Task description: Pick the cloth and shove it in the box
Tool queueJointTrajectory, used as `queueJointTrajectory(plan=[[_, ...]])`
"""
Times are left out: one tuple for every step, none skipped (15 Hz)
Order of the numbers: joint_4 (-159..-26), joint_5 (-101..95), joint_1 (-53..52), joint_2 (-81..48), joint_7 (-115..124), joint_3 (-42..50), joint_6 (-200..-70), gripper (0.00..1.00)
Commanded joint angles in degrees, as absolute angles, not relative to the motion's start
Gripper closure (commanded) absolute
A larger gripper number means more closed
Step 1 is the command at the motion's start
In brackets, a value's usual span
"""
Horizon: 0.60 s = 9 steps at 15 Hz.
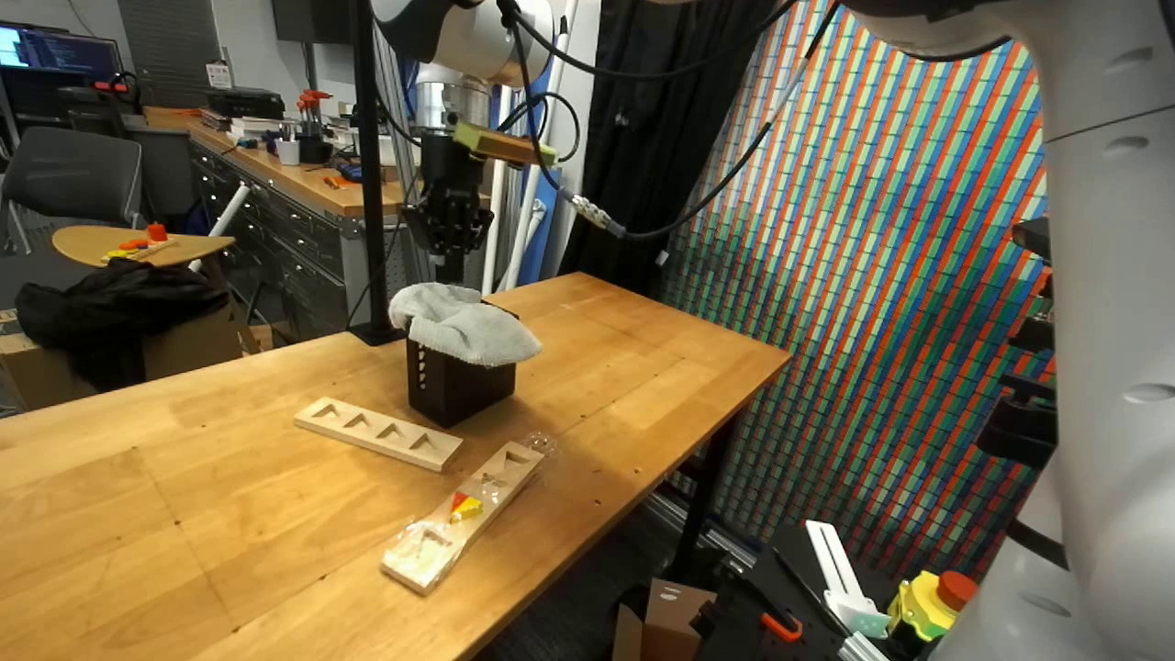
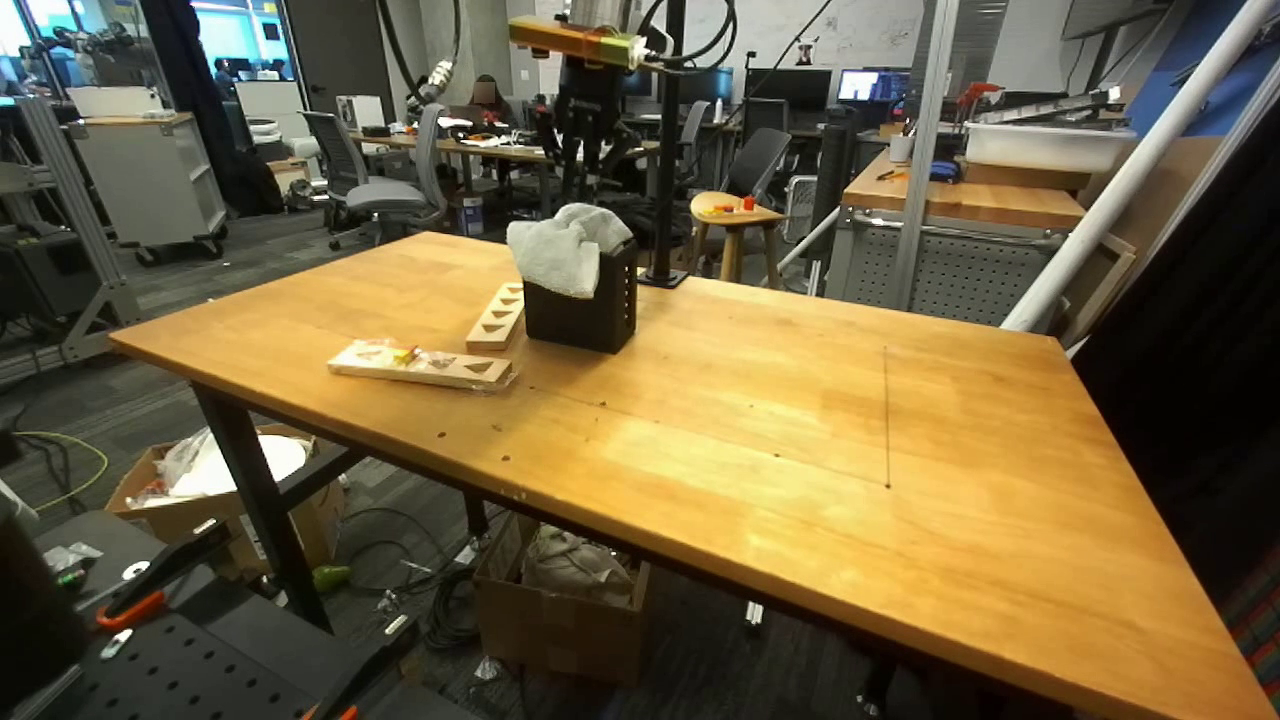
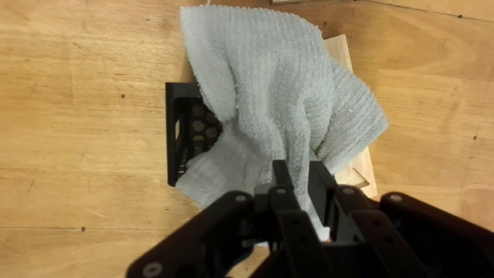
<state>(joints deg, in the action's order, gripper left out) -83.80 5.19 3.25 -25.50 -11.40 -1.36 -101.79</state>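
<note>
The light grey cloth (image 1: pixel 470 329) lies draped over the top of the black box (image 1: pixel 457 390), and its edges hang over the sides in both exterior views. In the wrist view the cloth (image 3: pixel 266 77) covers most of the box opening. A corner of the opening and the box rim (image 3: pixel 170 135) show at the left. My gripper (image 1: pixel 450 268) points down just above the cloth in both exterior views. In the wrist view the fingertips (image 3: pixel 297 166) are partly apart, with cloth visible behind the gap and nothing held between them. The inside of the box is mostly hidden.
A wooden strip with triangular cutouts (image 1: pixel 378 433) lies close beside the box. A plastic-wrapped strip (image 1: pixel 464 519) with red and yellow pieces lies nearer the table edge. A black post (image 2: pixel 672 140) stands on the wooden table (image 2: pixel 800 420) behind the box.
</note>
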Motion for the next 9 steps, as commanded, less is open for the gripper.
queueJointTrajectory(plan=[[-83.0,4.1,2.2,-25.8,-10.5,-1.3,-102.1,1.0],[-83.1,4.1,2.1,-25.9,-10.6,-1.3,-102.1,1.0],[-83.0,4.1,2.1,-26.1,-10.7,-1.3,-102.0,1.0],[-82.9,4.1,2.1,-26.3,-10.8,-1.3,-102.0,0.99],[-82.8,4.1,2.0,-26.6,-10.9,-1.3,-102.0,0.99],[-82.6,4.0,2.1,-27.0,-11.0,-1.2,-101.9,0.99],[-82.5,4.0,2.1,-27.3,-11.2,-1.2,-101.8,0.99],[-82.3,3.9,2.2,-27.6,-11.3,-1.2,-101.7,0.99],[-82.2,3.9,2.3,-28.0,-11.6,-1.2,-101.5,0.99]])
